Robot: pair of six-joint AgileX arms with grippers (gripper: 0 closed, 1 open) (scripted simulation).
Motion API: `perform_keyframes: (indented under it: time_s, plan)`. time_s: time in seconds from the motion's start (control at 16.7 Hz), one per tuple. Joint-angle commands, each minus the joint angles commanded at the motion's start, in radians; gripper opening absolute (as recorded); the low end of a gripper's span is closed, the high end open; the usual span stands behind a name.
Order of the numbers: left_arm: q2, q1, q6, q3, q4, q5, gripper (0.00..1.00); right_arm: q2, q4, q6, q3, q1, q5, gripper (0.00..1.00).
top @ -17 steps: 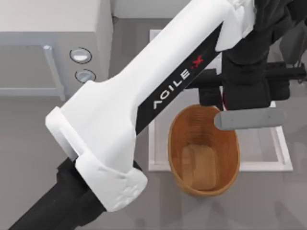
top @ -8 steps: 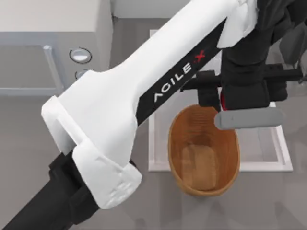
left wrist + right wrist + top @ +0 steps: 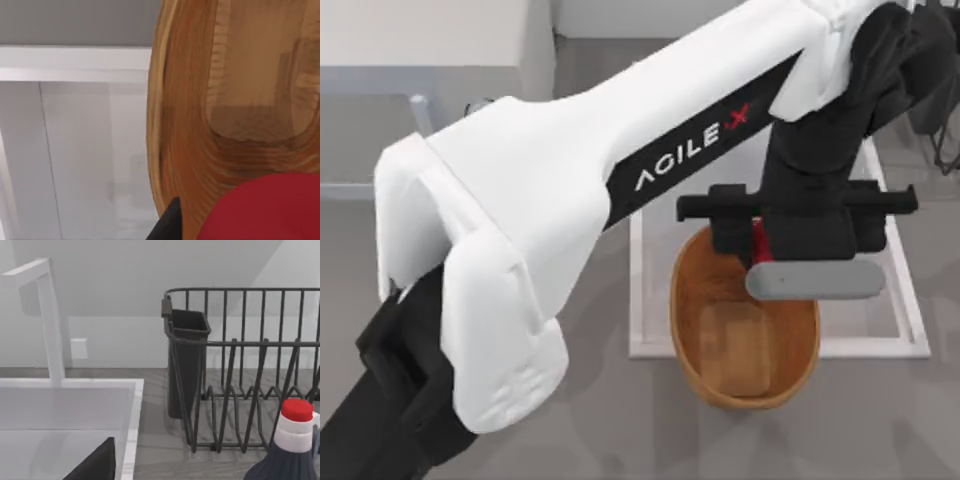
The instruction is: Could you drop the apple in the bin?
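Apple (image 3: 265, 210) seemingly held in left gripper (image 3: 757, 243) above bin (image 3: 692, 300).

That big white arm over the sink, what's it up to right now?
The left arm reaches across the table, and its tool hangs over the far end of the wicker basket, which sits at the edge of the white sink basin. It carries the red apple, which the left wrist view shows just above the basket's inner wall. The apple has not been dropped yet. The right wrist view looks at a dark dish rack and a red-capped bottle.
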Motion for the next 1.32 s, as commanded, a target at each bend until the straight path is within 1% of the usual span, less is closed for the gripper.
perform_keyframes:
  time_s: [0.18,0.36,0.48,0.72,1.32]
  plan:
    - [-0.064,-0.001,0.007,-0.182,0.07,-0.003,0.0,0.0,0.0,0.0,0.0,0.0,0.0,1.0]
    - [-0.109,-0.001,0.012,-0.313,0.12,-0.007,0.0,0.0,0.0,0.0,0.0,0.0,0.0,1.0]
    - [-0.123,-0.001,0.014,-0.35,0.136,-0.009,0.0,0.0,0.0,0.0,0.0,0.0,0.0,1.0]
    - [-0.125,-0.001,0.014,-0.354,0.137,-0.009,0.0,0.0,0.0,0.0,0.0,0.0,0.0,1.0]
    - [-0.125,-0.001,0.014,-0.354,0.137,-0.009,0.75,0.0,0.0,0.0,0.0,0.0,0.0,1.0]
